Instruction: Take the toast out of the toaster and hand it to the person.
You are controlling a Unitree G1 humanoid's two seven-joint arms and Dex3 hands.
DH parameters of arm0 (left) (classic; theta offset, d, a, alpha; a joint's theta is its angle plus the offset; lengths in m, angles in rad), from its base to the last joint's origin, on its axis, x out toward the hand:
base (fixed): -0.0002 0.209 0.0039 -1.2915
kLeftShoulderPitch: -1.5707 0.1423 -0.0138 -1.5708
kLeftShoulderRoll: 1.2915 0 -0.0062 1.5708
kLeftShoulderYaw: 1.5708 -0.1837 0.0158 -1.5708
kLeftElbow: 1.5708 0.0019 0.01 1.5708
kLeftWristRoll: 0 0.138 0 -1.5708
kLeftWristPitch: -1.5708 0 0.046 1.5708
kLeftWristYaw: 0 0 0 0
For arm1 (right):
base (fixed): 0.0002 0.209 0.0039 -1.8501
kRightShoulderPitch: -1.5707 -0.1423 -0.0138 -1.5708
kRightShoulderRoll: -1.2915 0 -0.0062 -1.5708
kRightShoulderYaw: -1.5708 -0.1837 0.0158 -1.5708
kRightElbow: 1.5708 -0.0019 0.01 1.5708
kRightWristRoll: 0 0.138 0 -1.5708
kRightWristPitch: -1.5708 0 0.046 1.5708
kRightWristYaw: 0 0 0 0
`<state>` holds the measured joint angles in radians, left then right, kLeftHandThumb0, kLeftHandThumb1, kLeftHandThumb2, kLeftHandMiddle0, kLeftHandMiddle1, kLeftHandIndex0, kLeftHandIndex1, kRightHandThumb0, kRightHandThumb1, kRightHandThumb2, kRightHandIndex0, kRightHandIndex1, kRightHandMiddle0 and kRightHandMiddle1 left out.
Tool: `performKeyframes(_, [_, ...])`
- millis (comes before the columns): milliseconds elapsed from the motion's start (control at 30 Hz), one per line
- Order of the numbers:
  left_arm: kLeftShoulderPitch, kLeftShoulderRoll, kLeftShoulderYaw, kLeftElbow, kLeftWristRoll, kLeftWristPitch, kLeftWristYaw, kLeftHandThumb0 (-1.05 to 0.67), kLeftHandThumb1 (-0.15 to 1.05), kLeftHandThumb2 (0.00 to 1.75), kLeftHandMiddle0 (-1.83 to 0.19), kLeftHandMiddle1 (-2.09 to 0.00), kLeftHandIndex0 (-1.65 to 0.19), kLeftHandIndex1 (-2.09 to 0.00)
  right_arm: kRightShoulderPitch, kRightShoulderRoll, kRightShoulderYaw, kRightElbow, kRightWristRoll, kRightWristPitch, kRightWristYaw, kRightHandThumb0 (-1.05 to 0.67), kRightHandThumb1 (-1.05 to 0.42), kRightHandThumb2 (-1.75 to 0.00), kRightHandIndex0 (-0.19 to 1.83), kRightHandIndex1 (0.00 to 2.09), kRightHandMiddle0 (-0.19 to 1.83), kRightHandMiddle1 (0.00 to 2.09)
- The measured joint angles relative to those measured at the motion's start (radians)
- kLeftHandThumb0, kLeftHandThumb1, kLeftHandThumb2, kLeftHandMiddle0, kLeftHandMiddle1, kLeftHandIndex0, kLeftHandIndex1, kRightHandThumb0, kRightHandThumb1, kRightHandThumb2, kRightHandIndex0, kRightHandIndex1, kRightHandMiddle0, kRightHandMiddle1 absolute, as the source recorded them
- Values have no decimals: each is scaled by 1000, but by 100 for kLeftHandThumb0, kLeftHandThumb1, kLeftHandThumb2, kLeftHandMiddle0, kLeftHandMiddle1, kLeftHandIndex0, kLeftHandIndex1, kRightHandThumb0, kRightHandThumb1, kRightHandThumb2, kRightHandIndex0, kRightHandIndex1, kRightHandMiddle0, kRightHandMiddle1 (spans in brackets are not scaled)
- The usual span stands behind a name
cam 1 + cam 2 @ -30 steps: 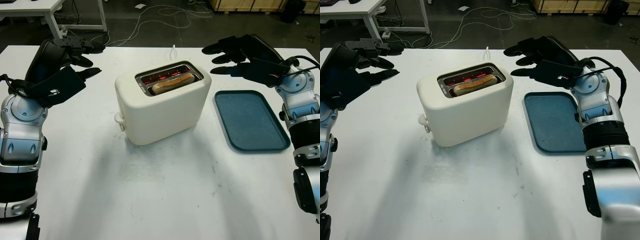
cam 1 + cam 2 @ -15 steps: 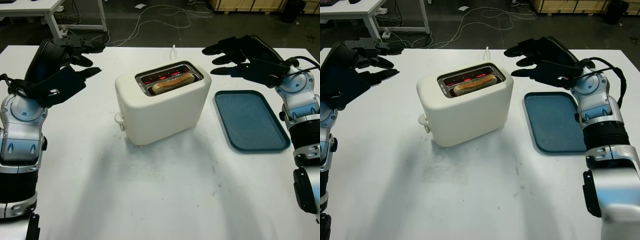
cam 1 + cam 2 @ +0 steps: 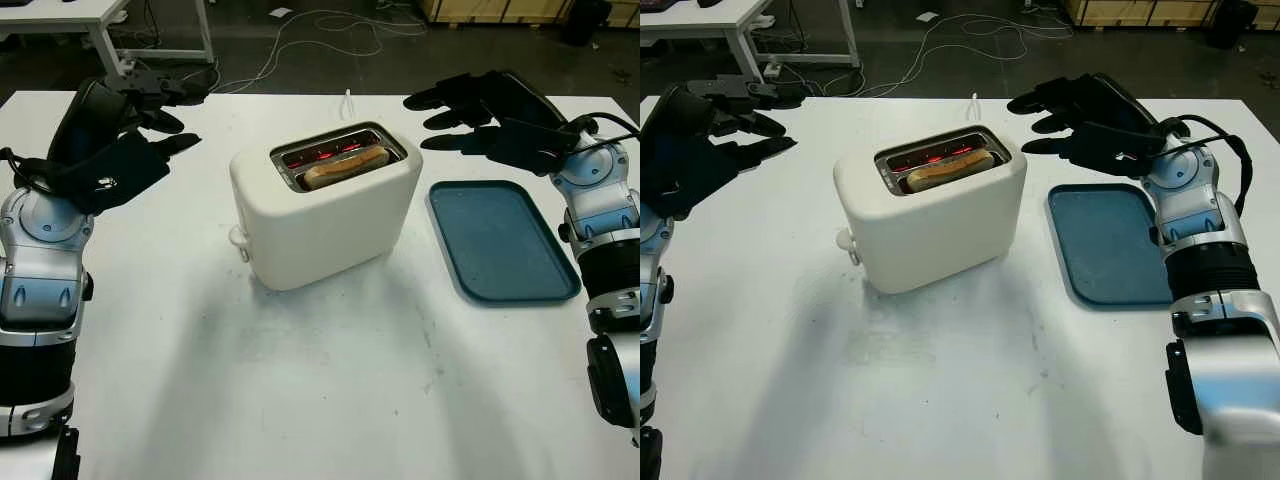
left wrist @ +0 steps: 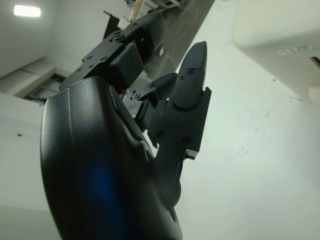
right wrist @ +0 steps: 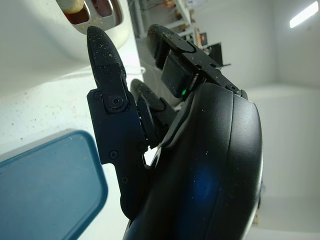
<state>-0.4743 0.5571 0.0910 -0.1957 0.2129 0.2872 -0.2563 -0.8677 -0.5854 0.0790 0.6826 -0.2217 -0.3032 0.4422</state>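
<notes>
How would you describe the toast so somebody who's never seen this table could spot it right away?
Start at the cream toaster in the middle of the white table, left of the blue tray. Its top has two slots glowing red inside. The toast is the tan slice poking out of the nearer slot, the only browned, bread-coloured thing there.

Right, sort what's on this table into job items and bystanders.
Job items: toast sitting in the toaster; left hand open beside it, right hand open beyond the tray.
Bystanders: blue tray; cables on the floor.
</notes>
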Motion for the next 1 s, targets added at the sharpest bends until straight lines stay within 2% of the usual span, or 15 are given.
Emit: performKeyframes(1000, [0,1,0,7,-2,-12,0,-28,92,5,-55,-81,-77,-17,1,0,0,-12,0,15,0,-56,-91,0,85,1,77,0])
